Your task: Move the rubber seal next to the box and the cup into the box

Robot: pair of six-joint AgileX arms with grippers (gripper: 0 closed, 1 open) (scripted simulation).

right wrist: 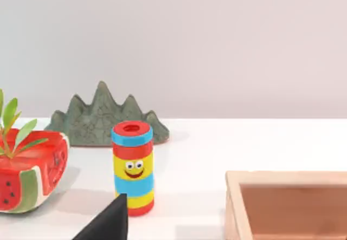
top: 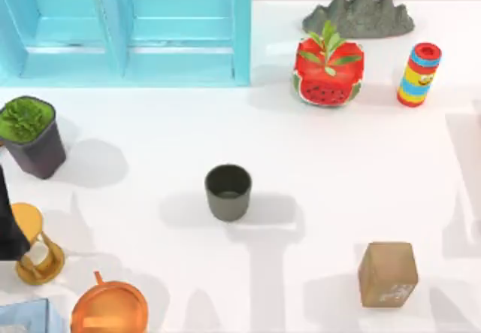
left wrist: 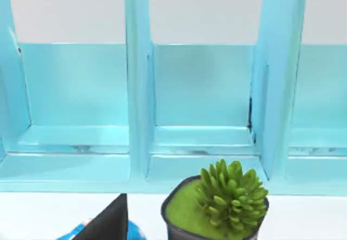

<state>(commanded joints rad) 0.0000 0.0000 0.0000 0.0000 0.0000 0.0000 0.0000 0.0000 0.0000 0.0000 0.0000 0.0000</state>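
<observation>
Left arm: matte black angular body segment point(top: 9, 224), flat-sided, at the top view's left edge.
Left wrist view: black wedge-shaped part point(left wrist: 108, 222), plain and pointed.
Right wrist view: matching black wedge-shaped piece point(right wrist: 107, 222), smooth and unmarked.

The box point(right wrist: 287, 202) is cut off by the right wrist view's edge, its inside mostly unseen.
</observation>
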